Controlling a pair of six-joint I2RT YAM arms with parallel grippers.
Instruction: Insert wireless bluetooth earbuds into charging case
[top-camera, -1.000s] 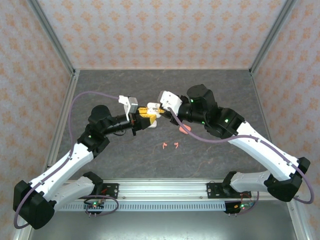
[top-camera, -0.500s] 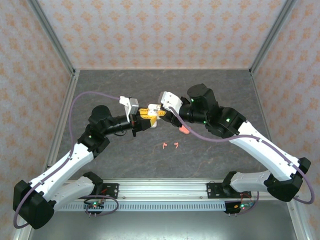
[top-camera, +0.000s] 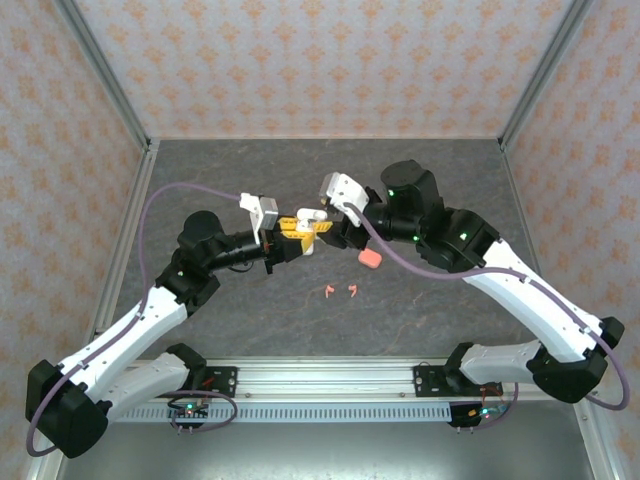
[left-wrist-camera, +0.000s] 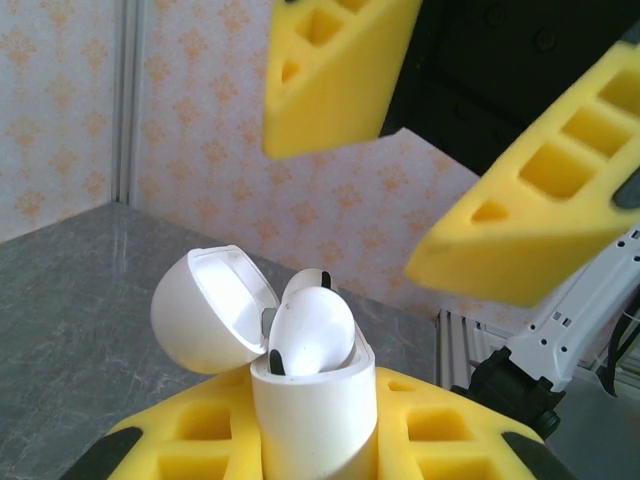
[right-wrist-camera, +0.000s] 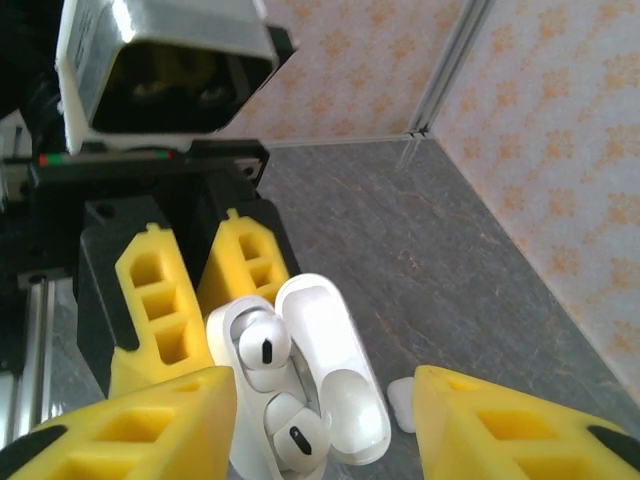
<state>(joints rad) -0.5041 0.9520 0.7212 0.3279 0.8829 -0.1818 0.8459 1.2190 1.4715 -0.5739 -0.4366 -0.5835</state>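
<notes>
My left gripper (top-camera: 293, 233) is shut on a white charging case (left-wrist-camera: 315, 410), held upright with its lid (right-wrist-camera: 325, 340) flipped open. Two white earbuds (right-wrist-camera: 262, 345) sit in its wells, one beside the other (right-wrist-camera: 295, 430). My right gripper (right-wrist-camera: 325, 430) hovers just over the case with its yellow fingers (left-wrist-camera: 540, 220) spread apart and nothing between them. Two salmon-pink earbuds (top-camera: 329, 291) lie loose on the table in front of the grippers, the second one (top-camera: 353, 290) a little to the right.
A salmon-pink case (top-camera: 370, 258) lies on the grey table (top-camera: 250, 180) just below my right wrist. A small white object (right-wrist-camera: 402, 403) rests on the table under the held case. Patterned walls enclose the table on three sides.
My right gripper has opened its jaws and drawn slightly up and to the right, off the case. The pink case below it now shows in full. The left arm has held still.
</notes>
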